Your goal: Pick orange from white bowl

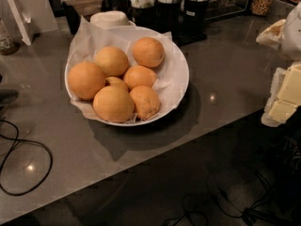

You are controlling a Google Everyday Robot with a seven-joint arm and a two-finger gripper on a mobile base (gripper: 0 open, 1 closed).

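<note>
Seven fruit by my count, heaped in the white bowl [178, 86], which sits on the grey counter [225, 74] left of centre in the camera view. The bowl is lined with crinkled white paper [84, 39]. A small white dish [110, 19] stands just behind its rim, and dark holders [167, 11] line the back edge. A black cable [28, 171] loops on the counter at the near left, well apart from the bowl.

The gripper [284, 98] shows only as pale blocks at the right edge of the frame, well apart from the bowl and holding nothing. The claw is apart.

Step in hand, as I judge it: the approach, not yet begun in earnest. No fruit has left the bowl.

My candidate is the orange [148, 52] at the back right of the pile. It is round, bare on top, and lies on the side nearest the gripper. Its neighbour [139, 76] sits just beside it, perhaps touching.

Next move calls for a long leftward reach over the counter, then a descent from above, claw wide enough to straddle the fruit. The risks I see are snagging the paper and nudging the pile so it rolls.
</note>
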